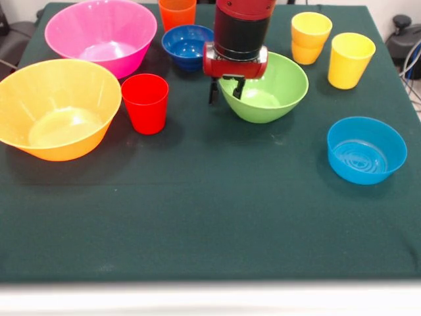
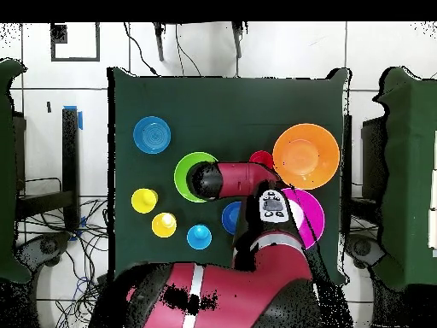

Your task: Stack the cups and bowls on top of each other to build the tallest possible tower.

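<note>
My gripper (image 1: 225,91) hangs over the left rim of the green bowl (image 1: 270,89), open, with one finger outside the rim and one inside. The red cup (image 1: 146,102) stands left of it, next to the yellow-orange bowl (image 1: 56,108). The pink bowl (image 1: 99,33), orange cup (image 1: 177,12) and dark blue bowl (image 1: 186,45) stand at the back. Two yellow cups (image 1: 310,36) (image 1: 350,59) stand at the back right. The light blue bowl (image 1: 366,148) sits at the right. The light blue cup (image 2: 199,237) shows only in the overhead view. Nothing is stacked, so no tower shows.
The dark green cloth (image 1: 210,217) covers the table, with its front edge near the bottom of the front view. In the overhead view my arm (image 2: 247,256) covers part of the green bowl (image 2: 188,175) and the orange cup.
</note>
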Available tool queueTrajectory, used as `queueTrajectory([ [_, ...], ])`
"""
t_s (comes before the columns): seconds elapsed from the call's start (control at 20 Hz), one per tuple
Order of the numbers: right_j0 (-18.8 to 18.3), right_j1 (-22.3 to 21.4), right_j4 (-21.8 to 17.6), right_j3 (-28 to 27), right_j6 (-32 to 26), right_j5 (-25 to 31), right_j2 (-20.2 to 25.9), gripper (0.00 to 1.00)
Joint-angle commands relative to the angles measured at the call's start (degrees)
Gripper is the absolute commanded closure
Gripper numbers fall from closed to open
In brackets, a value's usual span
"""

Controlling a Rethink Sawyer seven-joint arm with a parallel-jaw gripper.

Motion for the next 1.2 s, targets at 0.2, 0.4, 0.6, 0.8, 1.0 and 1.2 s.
queueTrajectory([
  [0.2,0.95,2.71,-2.44,-3.07,2.51,-1.30,2.66,1.00],
  [0.4,-0.14,2.20,-2.35,-3.00,1.32,-2.00,4.52,1.00],
  [0.6,-2.36,1.16,-1.03,-3.47,-0.47,-0.04,7.49,1.00],
  [0.8,-4.73,0.04,0.08,-3.90,-1.99,2.28,10.26,1.00],
  [1.0,-5.75,0.18,-0.98,-3.41,-2.12,1.06,11.46,1.00],
  [1.2,-5.74,1.86,-2.35,-3.67,-1.15,-1.97,11.65,1.00],
])
